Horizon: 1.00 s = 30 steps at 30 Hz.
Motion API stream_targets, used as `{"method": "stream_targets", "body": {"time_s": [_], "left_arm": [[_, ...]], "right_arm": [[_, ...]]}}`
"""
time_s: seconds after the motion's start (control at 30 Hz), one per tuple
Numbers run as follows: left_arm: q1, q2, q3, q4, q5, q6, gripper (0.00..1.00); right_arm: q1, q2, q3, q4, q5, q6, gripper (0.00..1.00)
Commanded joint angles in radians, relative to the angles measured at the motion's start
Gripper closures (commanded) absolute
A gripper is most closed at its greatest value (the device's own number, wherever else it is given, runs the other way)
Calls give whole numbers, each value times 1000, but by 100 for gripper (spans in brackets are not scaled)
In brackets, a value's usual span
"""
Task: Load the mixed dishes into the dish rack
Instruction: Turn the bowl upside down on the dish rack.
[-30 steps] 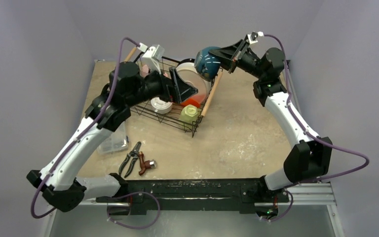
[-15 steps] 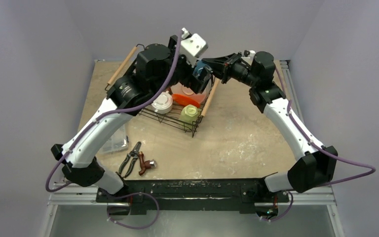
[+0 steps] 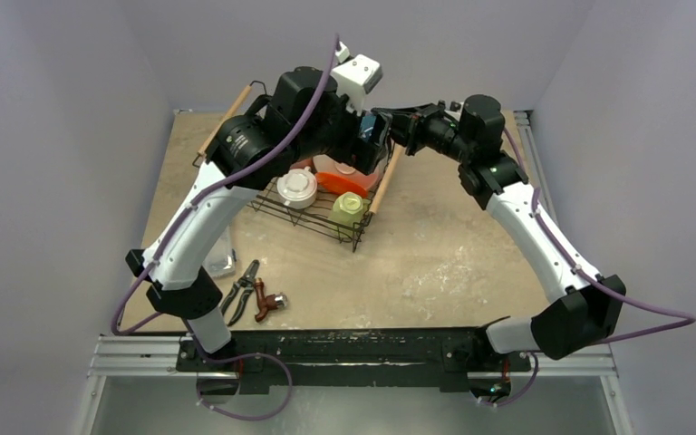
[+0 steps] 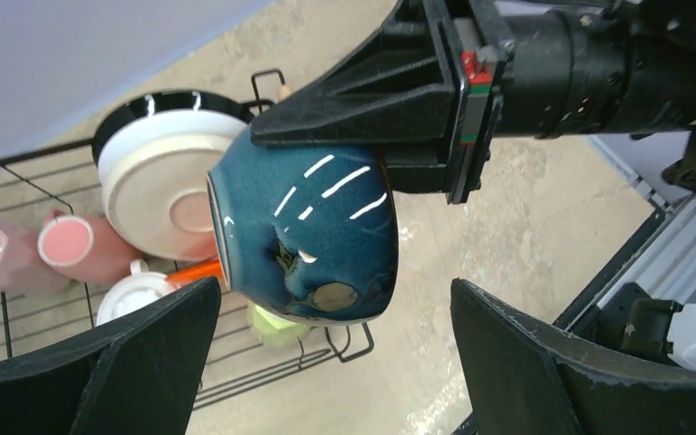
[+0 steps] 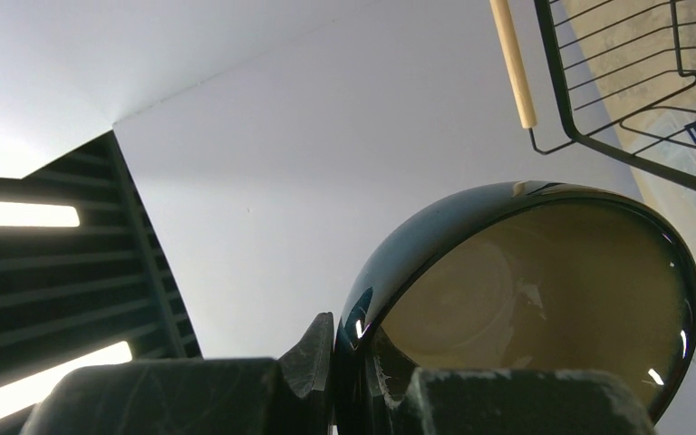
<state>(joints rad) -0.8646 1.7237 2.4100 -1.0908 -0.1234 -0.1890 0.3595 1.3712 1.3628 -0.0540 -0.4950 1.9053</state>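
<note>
A dark blue bowl [image 4: 304,240] hangs on its side above the far right corner of the dish rack [image 3: 313,216]. My right gripper [image 5: 349,349] is shut on its rim, one finger inside and one outside. My left gripper [image 4: 335,294] is open and faces the bowl's outside, its fingers standing wide to either side without touching it. In the rack stand a cream plate [image 4: 159,186], a red plate [image 3: 340,181], pink mugs [image 4: 68,249], a white mug [image 3: 297,188] and a yellow-green mug [image 3: 350,207]. From above, the bowl [image 3: 372,136] is mostly hidden between the two grippers.
Pliers [image 3: 240,290] and a red-handled tool [image 3: 269,302] lie near the front left. A clear plastic box [image 3: 220,263] shows partly behind the left arm. The rack's wooden handle [image 3: 383,186] runs along its right side. Both arms crowd the far middle.
My left arm has turned and moved a little right, up to the bowl. My right gripper has brought the bowl lower and leftward, toward the rack's corner.
</note>
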Motion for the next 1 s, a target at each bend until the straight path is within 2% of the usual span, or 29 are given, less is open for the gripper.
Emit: {"method": "stream_targets", "body": {"time_s": [0.0,0.2,0.3,0.57,0.83,0.97], "left_arm": [[-2,2,-37,-36,-15,-55,3],[-3,67,17,-77,-24,-50,7],[-10,62,-6,-80,-89,-23,8],[-13,48,-11,-98,-178,32,0],[-11,72,-19,-99,-114,35,0],[-11,75,-20,-74,-107,79,8]], "right_arm": [[25,-31,81,72,31,51,100],[48,-18,91,63,44,60,100],[52,-13,96,56,39,59,100],[60,-14,77,67,30,77,100],[69,-5,68,109,26,102,100],[75,1,68,121,18,104,100]]}}
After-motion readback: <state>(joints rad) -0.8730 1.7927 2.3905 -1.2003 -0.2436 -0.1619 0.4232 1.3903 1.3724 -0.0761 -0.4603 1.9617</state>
